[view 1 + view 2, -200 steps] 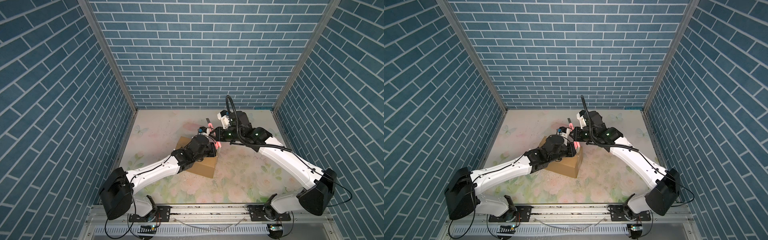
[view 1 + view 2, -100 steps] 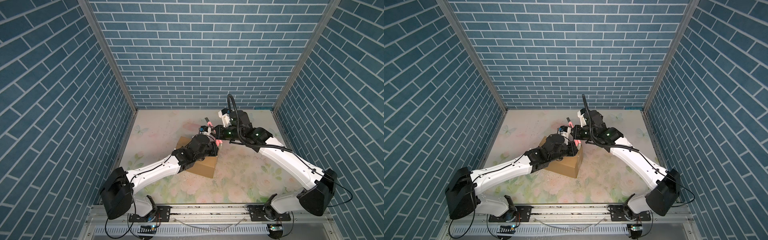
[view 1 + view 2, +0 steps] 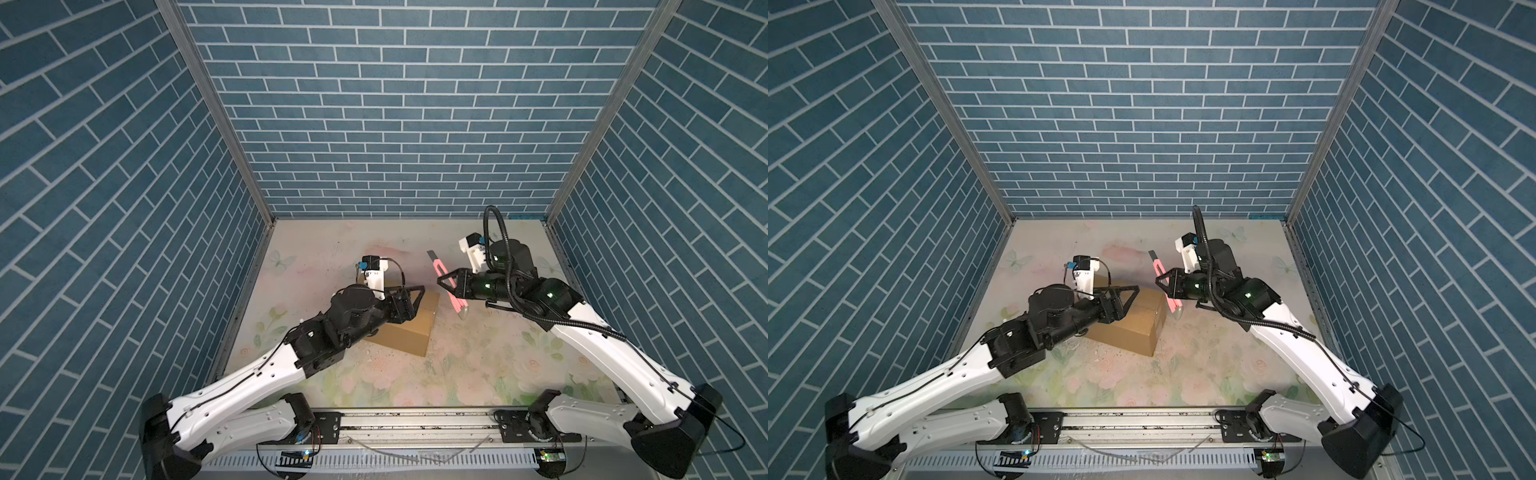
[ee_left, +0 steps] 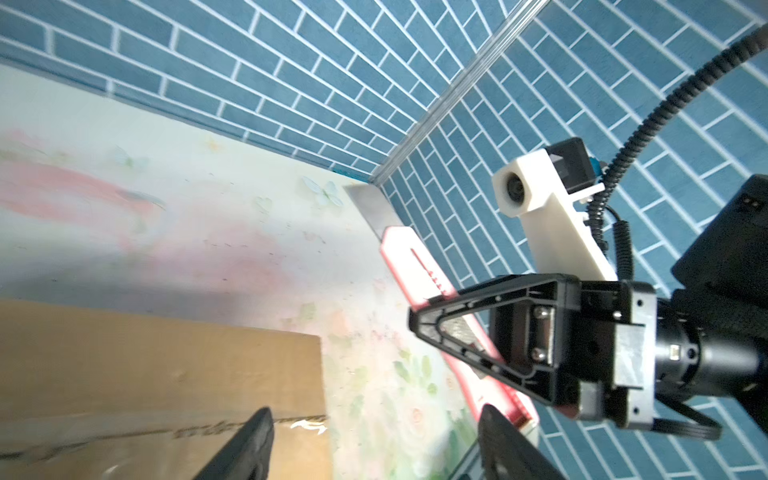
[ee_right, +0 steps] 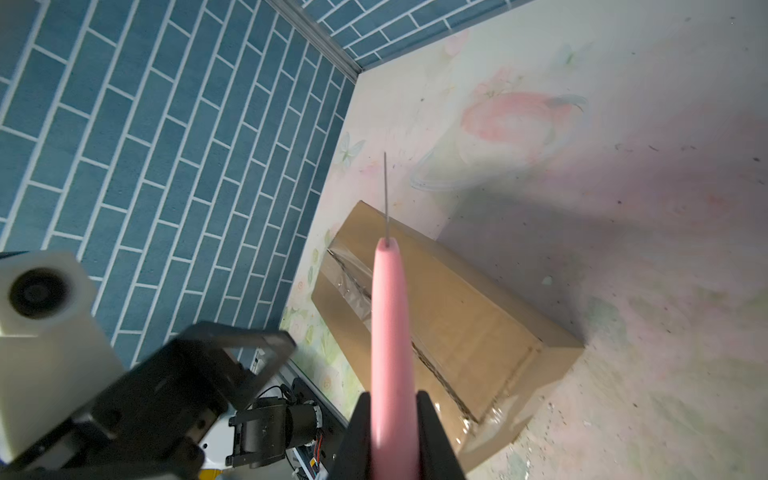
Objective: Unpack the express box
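My right gripper (image 3: 445,286) pinches the pink knife (image 3: 457,303), blade out, raised just right of the express box (image 3: 411,332). The box's seam (image 5: 436,370) runs roughly left-right, one end facing the blade. My left gripper (image 4: 374,440), jaws spread, hovers over the box.

You see blue brick-pattern walls (image 3: 395,124) on three sides, joined by grey metal corner posts (image 3: 226,124); beyond the fingers (image 4: 253,449), a pale floral-printed bench (image 3: 415,374) carries soft shadows.
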### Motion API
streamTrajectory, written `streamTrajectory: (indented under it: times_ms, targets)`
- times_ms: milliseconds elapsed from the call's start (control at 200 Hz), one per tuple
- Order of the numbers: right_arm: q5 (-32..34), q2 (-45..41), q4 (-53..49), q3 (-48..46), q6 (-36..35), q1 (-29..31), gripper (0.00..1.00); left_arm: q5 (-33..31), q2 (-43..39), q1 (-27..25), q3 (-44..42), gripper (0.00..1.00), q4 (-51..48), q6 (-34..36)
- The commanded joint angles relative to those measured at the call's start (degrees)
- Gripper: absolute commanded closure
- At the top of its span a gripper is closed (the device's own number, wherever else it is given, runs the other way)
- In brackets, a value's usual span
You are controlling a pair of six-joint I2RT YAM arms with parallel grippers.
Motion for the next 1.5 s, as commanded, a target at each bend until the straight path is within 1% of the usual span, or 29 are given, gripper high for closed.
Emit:
streamTrajectory:
  times_ms: [0, 85, 165, 240, 370, 485, 615, 675, 730, 920, 1090, 1301, 1416, 1496]
  targets:
    - [4.62, -3.01, -4.34, -3.78, 0.51, -0.68, 1.0, -7.46, -4.03, 0.16, -2.52, 0.11, -11.6, -1.95]
    - [11.33, -4.11, -5.98, -6.01, 1.61, -0.46, 1.0, -11.19, -6.86, 0.49, -3.78, 0.05, -16.04, -3.61]
    - [15.64, -4.42, -4.71, -9.13, 3.73, -0.31, 1.0, -14.52, -8.91, 1.22, -4.04, 0.01, -20.26, -4.37]
    - [18.63, -3.94, -2.5, -11.42, 5.72, 0.3, 1.0, -16.12, -10.62, 2.85, -4.21, 0.0, -23.06, -4.97]
    - [27.95, -2.38, -1.74, -13.14, 9.78, 4.08, 1.0, -17.21, -12.79, 5.23, -4.88, 0.0, -25.67, -6.67]
    - [31.85, -0.1, 2.0, -15.26, 13.56, 5.95, 1.0, -17.86, -12.39, 5.43, -6.06, 0.0, -26.44, -8.3]
    - [34.62, 4.01, 4.72, -14.43, 12.86, 5.81, 1.0, -17.57, -12.47, 5.39, -9.29, 0.0, -22.52, -10.95]
    - [34.27, 6.14, 4.99, -13.34, 12.27, 5.03, 1.0, -17.47, -12.71, 5.43, -11.49, 0.0, -20.26, -11.88]
    - [32.67, 7.72, 6.64, -12.88, 11.88, 4.43, 1.0, -17.52, -12.79, 5.4, -12.32, 0.0, -18.7, -11.91]
    - [28.41, 14.36, 11.01, -10.29, 12.21, 4.58, 1.0, -19.15, -13.99, 5.38, -12.56, 0.0, -18.91, -11.75]
    - [28.69, 19.96, 11.55, -5.75, 13.93, 8.8, 1.0, -21.16, -14.72, 5.43, -13.06, 0.0, -19.29, -12.61]
    - [29.36, 21.7, 12.2, -4.63, 17.99, 12.71, 1.0, -25.59, -13.76, 5.9, -14.65, 0.0, -14.79, -12.4]
    - [29.91, 21.49, 11.88, -4.43, 19.13, 14.73, 1.0, -25.87, -12.94, 8.24, -14.76, 0.0, -12.6, -11.24]
    - [29.34, 21.13, 12.21, -4.41, 19.27, 15.82, 1.0, -24.64, -12.45, 10.88, -14.58, 0.0, -11.39, -10.05]
